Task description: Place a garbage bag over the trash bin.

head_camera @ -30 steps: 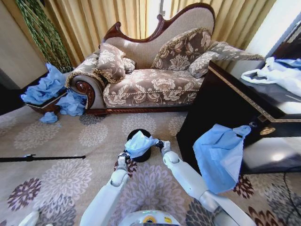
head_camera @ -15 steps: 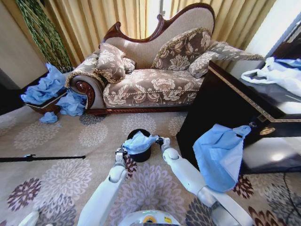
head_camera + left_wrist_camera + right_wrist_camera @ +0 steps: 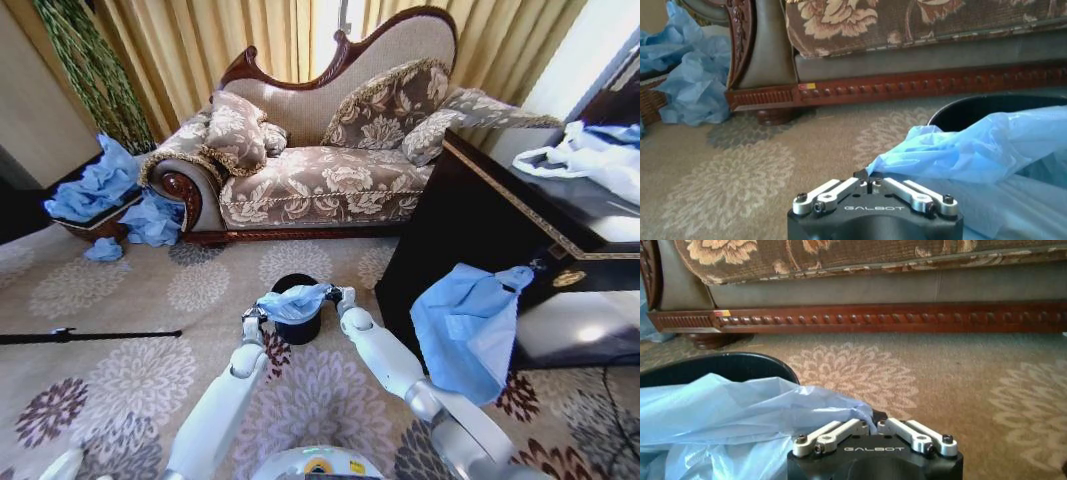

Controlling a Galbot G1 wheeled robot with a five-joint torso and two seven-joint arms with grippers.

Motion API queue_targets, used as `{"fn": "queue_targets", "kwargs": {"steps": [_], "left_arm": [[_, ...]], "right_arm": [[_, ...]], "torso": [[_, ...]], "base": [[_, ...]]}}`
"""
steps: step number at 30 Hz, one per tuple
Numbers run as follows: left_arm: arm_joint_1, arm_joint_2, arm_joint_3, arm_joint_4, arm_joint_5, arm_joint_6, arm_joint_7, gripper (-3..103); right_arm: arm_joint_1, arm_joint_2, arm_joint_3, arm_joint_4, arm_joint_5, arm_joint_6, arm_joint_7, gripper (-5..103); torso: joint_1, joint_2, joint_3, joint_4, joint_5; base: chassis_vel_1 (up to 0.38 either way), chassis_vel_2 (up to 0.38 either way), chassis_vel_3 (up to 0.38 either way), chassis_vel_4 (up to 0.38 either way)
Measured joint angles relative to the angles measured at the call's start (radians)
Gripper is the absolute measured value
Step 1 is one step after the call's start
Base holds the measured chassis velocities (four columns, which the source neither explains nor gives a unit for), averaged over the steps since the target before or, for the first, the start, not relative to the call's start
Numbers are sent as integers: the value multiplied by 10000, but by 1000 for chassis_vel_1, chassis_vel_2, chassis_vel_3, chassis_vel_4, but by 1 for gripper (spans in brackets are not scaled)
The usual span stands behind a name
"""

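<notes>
At frame centre, the left gripper [image 3: 252, 314] and right gripper [image 3: 338, 294], each apparently clenched on the garbage bag [image 3: 291, 302], have stretched it over the trash bin [image 3: 299, 327], nearly capping it.

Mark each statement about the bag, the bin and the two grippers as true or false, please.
1. Both grippers hold the bag: left gripper, right gripper. True.
2. The bin lies tipped on its side. False; it stands upright on the carpet.
3. The bag is stretched above the bin's mouth. True.
4. The bin stands on the sofa. False; it stands on the floor before it.
</notes>
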Motion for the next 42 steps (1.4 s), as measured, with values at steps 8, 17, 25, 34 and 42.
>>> {"fn": "queue_targets", "kwargs": {"steps": [8,17,25,34,42], "left_arm": [[-743,-324,28,814,-1,-44,98,0],[-1382,-421,24,1313,-87,2,143,0],[-1347,-328,48,964,-250,227,96,0],[-741,-230,3,467,-254,390,75,21],[-324,0,-82,-151,-266,441,32,53]], "right_arm": [[283,96,89,-448,-78,-4,-275,0],[837,145,199,-987,-10,-331,-563,0],[869,-42,38,-667,249,-872,-595,0],[208,-816,-227,520,430,-1694,-739,20],[-307,-1425,-292,1678,734,-2055,-458,52]], "torso": [[0,0,0,-1,0],[0,0,0,0,0],[0,0,-1,1,1],[-1,0,-2,0,1],[-1,0,-2,1,3]], "base": [[0,0,0,0],[0,0,0,0],[0,0,0,0],[0,0,0,0],[0,0,0,0]]}}
